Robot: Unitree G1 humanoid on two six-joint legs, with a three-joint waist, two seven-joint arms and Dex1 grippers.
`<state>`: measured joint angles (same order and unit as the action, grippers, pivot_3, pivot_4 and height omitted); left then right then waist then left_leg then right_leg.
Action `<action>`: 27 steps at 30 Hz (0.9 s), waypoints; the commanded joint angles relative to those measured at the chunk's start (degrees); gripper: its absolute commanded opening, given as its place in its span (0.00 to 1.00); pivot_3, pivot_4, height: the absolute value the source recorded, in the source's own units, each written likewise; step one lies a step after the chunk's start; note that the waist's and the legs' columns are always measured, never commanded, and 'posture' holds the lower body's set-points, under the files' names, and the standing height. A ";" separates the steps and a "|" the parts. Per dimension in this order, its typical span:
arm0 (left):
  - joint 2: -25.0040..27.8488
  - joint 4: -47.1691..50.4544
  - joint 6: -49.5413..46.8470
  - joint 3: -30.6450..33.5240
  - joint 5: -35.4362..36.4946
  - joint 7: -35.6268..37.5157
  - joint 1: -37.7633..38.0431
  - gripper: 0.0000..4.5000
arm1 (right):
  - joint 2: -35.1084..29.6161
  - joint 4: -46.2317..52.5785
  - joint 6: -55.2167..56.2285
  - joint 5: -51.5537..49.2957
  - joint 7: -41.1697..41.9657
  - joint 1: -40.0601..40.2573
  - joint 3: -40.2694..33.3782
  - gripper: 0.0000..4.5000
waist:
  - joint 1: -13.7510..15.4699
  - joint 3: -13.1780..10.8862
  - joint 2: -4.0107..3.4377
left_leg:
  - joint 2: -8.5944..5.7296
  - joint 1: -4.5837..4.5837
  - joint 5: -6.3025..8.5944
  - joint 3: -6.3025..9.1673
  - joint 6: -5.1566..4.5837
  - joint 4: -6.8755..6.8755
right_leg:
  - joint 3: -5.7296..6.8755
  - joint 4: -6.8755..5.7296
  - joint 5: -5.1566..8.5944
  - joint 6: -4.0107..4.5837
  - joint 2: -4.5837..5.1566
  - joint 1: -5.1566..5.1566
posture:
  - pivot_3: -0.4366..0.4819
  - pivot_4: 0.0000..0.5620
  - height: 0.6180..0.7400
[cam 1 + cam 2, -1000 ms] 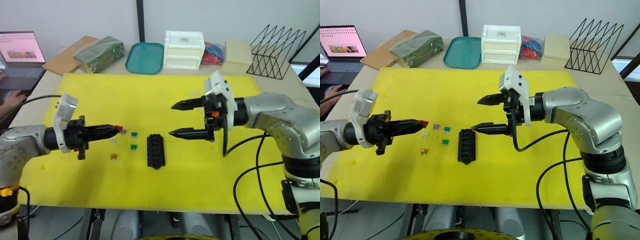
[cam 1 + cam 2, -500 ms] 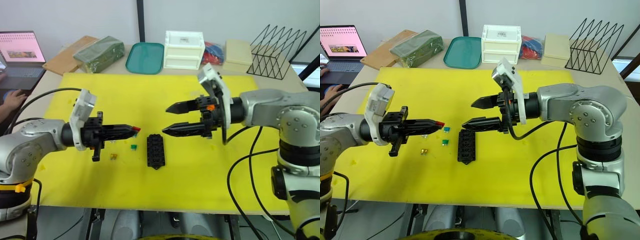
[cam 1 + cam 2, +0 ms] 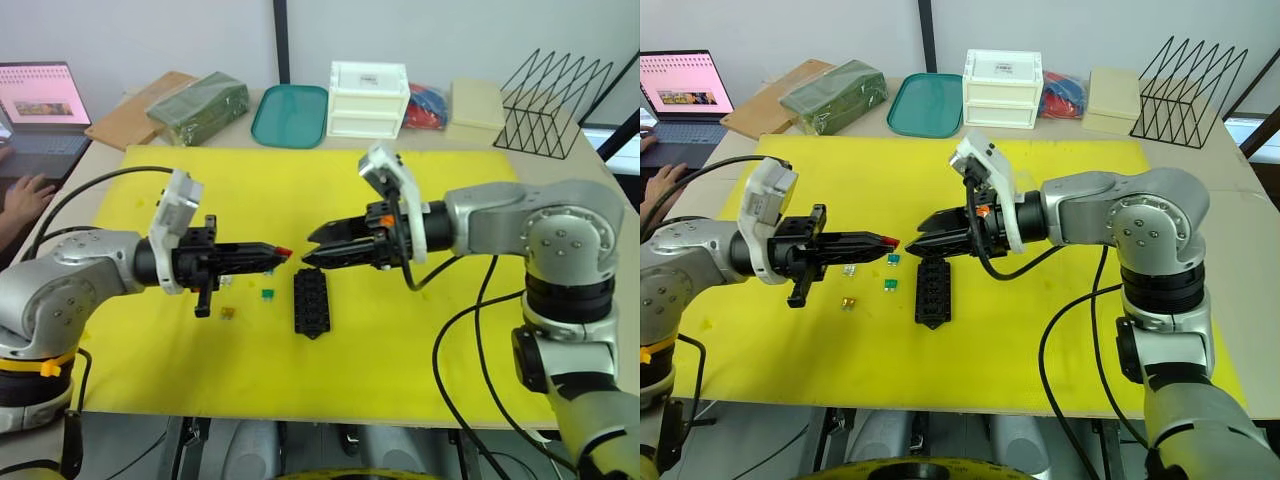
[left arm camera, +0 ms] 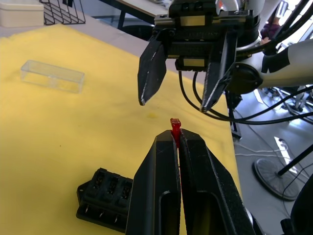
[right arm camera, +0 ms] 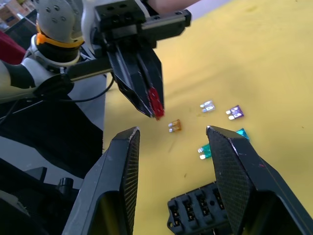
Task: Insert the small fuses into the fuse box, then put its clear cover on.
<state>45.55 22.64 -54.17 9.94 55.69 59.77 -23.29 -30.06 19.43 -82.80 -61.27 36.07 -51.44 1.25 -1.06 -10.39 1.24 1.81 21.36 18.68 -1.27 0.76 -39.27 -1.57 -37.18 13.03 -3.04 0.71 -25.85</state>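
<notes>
My left gripper (image 3: 278, 251) is shut on a red fuse (image 3: 284, 251), which sticks out of its tips (image 4: 175, 128) above the mat. Tip to tip with it, a short gap away, my right gripper (image 3: 308, 249) stands open and empty. Both hover just behind the black fuse box (image 3: 311, 302), whose slots look empty. Loose fuses lie to the left of the box: orange (image 5: 175, 126), grey (image 5: 207, 105), purple (image 5: 234, 112), teal (image 5: 241, 133) and green (image 5: 205, 151). The clear cover (image 4: 52, 76) lies flat on the mat behind my right gripper.
A yellow mat (image 3: 400, 350) covers the table. Along the back stand a teal tray (image 3: 290, 115), a white drawer box (image 3: 368, 98), a green bundle (image 3: 198, 106) and a black wire rack (image 3: 560, 100). At the far left are a laptop (image 3: 40, 100) and a person's hand (image 3: 25, 200).
My left gripper has carried the red fuse to the right. The right gripper has moved left to face it and its fingers have narrowed.
</notes>
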 commanded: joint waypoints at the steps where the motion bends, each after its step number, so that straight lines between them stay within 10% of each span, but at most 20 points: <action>1: 0.20 0.95 1.46 0.52 0.73 0.20 -0.77 0.00 | 1.25 0.34 -0.19 -1.88 -0.86 -1.31 -1.86 0.49 | -0.01 0.00 0.00 | 0.00 0.00 0.00 0.00 0.00 0.00 | 0.00 0.00 0.00 0.00 0.00 0.00 | 0.48 0.27 1.00; 7: -0.10 0.79 1.78 0.07 0.83 0.00 -1.16 0.00 | 2.47 0.00 -0.37 -2.02 -1.94 -1.60 -1.52 0.49 | 0.01 0.00 0.00 | 0.00 0.00 0.00 0.00 0.00 0.00 | 0.00 0.00 0.00 0.00 0.00 0.00 | 0.48 0.27 1.00; 12: -0.44 0.86 1.91 -0.33 0.89 -0.37 -1.42 0.00 | 2.53 0.06 -0.13 -1.97 -1.73 -1.77 -0.87 0.24 | -0.01 0.00 0.00 | 0.00 0.00 0.00 -0.01 0.00 0.00 | 0.00 0.01 0.00 0.00 -0.01 0.00 | 0.48 0.27 1.00; 27: -0.97 1.08 1.86 -0.45 0.88 -0.98 -1.39 0.00 | 3.01 -0.31 0.29 -1.50 -1.40 -2.29 -0.16 0.24 | -0.03 0.00 0.00 | 0.00 0.00 0.00 0.00 0.00 0.00 | 0.00 0.01 0.00 0.00 -0.01 0.00 | 0.48 0.27 1.00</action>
<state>44.66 22.63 -53.12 9.67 55.69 58.84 -23.49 -27.56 18.79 -83.40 -62.13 34.21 -51.93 1.56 -1.09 -10.40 1.24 1.81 21.37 18.68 -1.27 0.76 -39.27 -1.58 -37.16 13.03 -3.04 0.70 -25.84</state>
